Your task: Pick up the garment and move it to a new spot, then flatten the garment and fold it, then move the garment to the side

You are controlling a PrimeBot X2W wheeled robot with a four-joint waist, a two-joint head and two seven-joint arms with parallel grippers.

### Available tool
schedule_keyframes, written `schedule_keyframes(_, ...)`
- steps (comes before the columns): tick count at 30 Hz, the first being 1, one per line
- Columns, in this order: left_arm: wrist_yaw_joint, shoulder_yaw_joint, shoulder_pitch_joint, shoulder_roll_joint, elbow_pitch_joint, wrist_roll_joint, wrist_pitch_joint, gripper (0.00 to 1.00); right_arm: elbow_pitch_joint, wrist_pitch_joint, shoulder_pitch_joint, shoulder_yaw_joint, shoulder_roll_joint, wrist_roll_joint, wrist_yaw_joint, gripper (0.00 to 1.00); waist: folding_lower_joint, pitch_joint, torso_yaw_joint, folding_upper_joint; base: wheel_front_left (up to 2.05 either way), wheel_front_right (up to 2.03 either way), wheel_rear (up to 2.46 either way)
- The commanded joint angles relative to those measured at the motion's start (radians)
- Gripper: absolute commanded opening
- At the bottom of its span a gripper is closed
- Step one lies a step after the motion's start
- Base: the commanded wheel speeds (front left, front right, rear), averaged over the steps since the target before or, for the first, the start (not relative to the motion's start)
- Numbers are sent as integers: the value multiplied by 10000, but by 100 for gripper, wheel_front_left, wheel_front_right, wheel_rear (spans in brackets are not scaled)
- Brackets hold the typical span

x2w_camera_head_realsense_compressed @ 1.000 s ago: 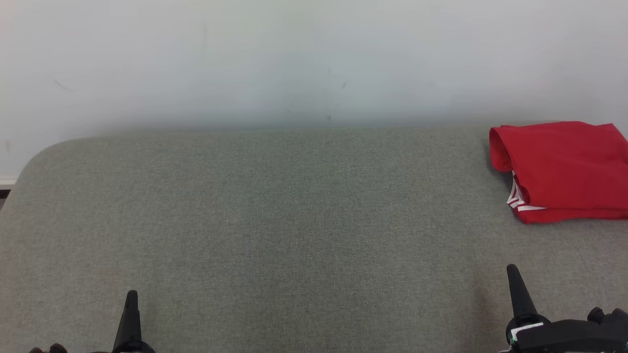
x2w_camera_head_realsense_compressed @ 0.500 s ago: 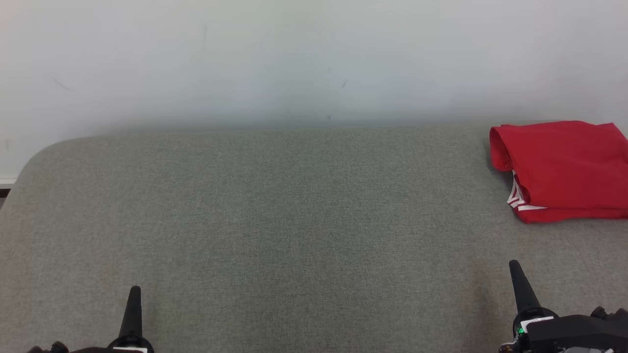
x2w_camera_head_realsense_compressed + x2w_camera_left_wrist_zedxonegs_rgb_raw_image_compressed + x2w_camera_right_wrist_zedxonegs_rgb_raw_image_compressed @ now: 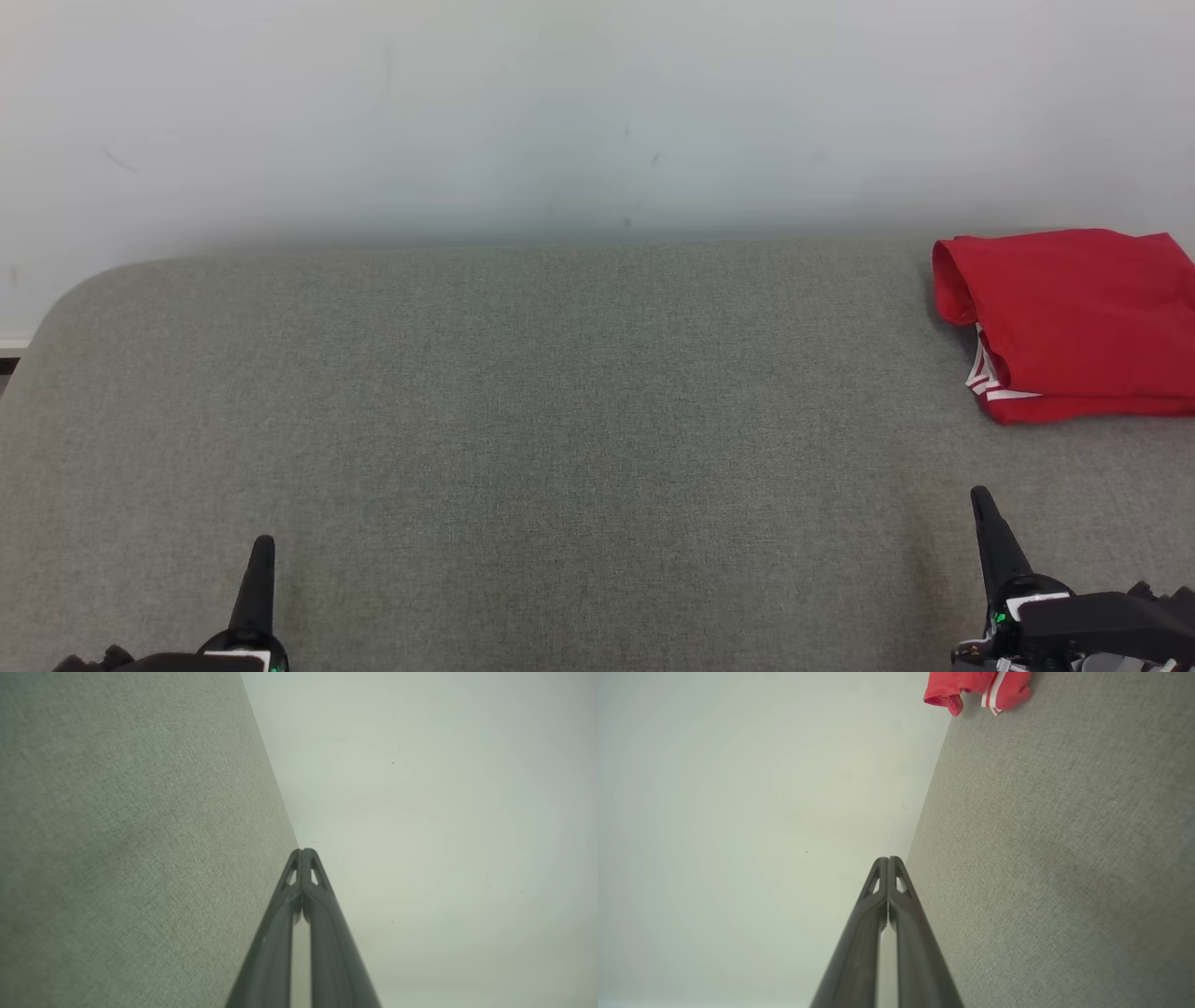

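Observation:
The garment [image 3: 1074,322] is red with white stripes and lies folded at the far right of the grey fabric surface [image 3: 579,401], cut off by the view's right edge. The right wrist view catches a corner of this garment [image 3: 978,688] at the top. My left gripper [image 3: 264,546] stands at the lower left, shut and holding nothing; its fingertips [image 3: 302,854] press together. At the lower right my right gripper [image 3: 980,497] is likewise shut and empty, well short of the garment, and its fingertips [image 3: 888,862] meet.
A pale wall [image 3: 560,112] rises directly behind the surface. The surface's far left corner [image 3: 84,289] is rounded, with a strip of skirting and floor beyond it.
Both grippers have crept slightly up the head view, the left one also a little to the right. The garment has not moved.

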Motion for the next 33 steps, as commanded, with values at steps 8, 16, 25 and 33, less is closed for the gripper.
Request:
schedule_keyframes(8, -84, 48, -276, -11, 28, -794, 189, 0, -5, 183, -220, -121, 40, 750, -17, 0, 1, 13, 2, -1, 0, 0, 0)
schedule_keyframes(16, -70, 59, -351, -18, 91, -1389, 353, 0, 33, 308, -322, -193, 58, 1320, -18, 0, 1, 26, 3, -1, 0, 0, 0)
schedule_keyframes(25, -75, 67, -465, -28, 148, -1937, 498, 0, 79, 452, -349, -269, 73, 1856, -19, 0, 1, 38, 4, -1, 0, 0, 0)
schedule_keyframes(33, -73, 77, -505, -36, 199, -2454, 646, 0, 115, 568, -439, -339, 90, 2358, -21, 0, 1, 51, 6, -1, 0, 0, 0)
